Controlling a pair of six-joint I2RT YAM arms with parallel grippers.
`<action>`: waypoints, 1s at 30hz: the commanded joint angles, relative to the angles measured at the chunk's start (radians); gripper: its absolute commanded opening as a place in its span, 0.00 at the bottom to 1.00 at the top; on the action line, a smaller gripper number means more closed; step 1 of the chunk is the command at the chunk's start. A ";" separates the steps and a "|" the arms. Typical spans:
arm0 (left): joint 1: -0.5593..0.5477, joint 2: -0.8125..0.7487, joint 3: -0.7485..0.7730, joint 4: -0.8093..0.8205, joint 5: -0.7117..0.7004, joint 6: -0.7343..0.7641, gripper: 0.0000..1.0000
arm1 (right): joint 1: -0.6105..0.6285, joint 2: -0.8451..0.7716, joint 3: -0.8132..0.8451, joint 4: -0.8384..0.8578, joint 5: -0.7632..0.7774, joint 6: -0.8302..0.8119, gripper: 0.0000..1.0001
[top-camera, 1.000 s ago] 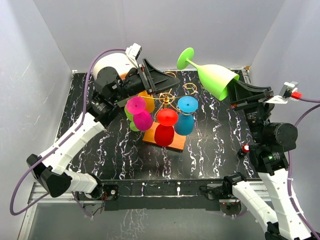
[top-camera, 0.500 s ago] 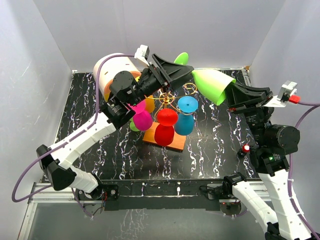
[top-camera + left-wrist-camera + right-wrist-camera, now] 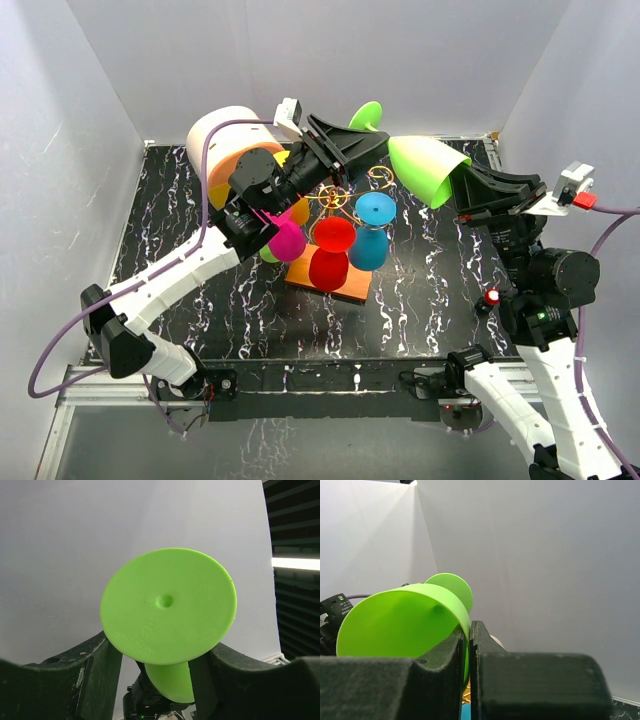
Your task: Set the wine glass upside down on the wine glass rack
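Top external view: the left arm stretches up from the near-left corner and across the middle of the table [image 3: 200, 300], with its forearm passing over the left side of the wine glass rack [image 3: 345, 285]. The left gripper [image 3: 372, 140] points right, at the foot end of the lime green wine glass [image 3: 425, 165]. The right arm rises from the near-right corner, and the right gripper [image 3: 462, 185] reaches left and back to the mouth of the glass.

The glass hangs in the air on its side over the back of the table, beyond the rack and clear of it. Its foot points back-left and its bowl opens toward the right arm.

In the right wrist view the two fingers are pinched narrow on the rim of the bowl, one inside the wall and one outside. In the left wrist view the round foot faces the lens and the stem runs down between the fingers [image 3: 75, 680]. They stand wide on either side of it, with a gap on the left, so they are not clamped.

On the rack below, a red glass [image 3: 330, 255], a blue glass [image 3: 372, 235] and a magenta glass [image 3: 285, 240] already hang upside down. The left arm covers part of the gold wire and the glasses on that side. A cream-and-orange drum-shaped box [image 3: 225, 135] sits at the back-left, behind the left arm.
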 commanded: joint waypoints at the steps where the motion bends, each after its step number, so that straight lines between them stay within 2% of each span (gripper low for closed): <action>1: -0.007 -0.040 0.013 0.102 -0.032 -0.038 0.49 | 0.004 0.006 -0.002 0.080 -0.037 -0.023 0.00; 11: -0.013 0.009 0.079 0.079 -0.047 -0.058 0.47 | 0.004 0.036 -0.009 0.139 -0.085 -0.008 0.00; 22: -0.014 0.033 0.094 0.136 -0.069 -0.058 0.16 | 0.004 0.034 -0.038 0.080 -0.189 -0.005 0.00; 25: -0.014 0.031 0.096 0.131 -0.078 -0.047 0.00 | 0.004 0.030 -0.041 0.063 -0.210 -0.005 0.00; 27: -0.014 0.028 0.096 0.122 -0.083 -0.041 0.00 | 0.004 0.026 -0.042 0.049 -0.214 -0.005 0.00; 28: -0.014 0.027 0.096 0.123 -0.087 -0.037 0.00 | 0.004 0.024 -0.041 0.041 -0.210 -0.003 0.03; 30: -0.014 0.027 0.102 0.123 -0.084 -0.028 0.00 | 0.004 0.020 -0.029 0.014 -0.179 0.015 0.20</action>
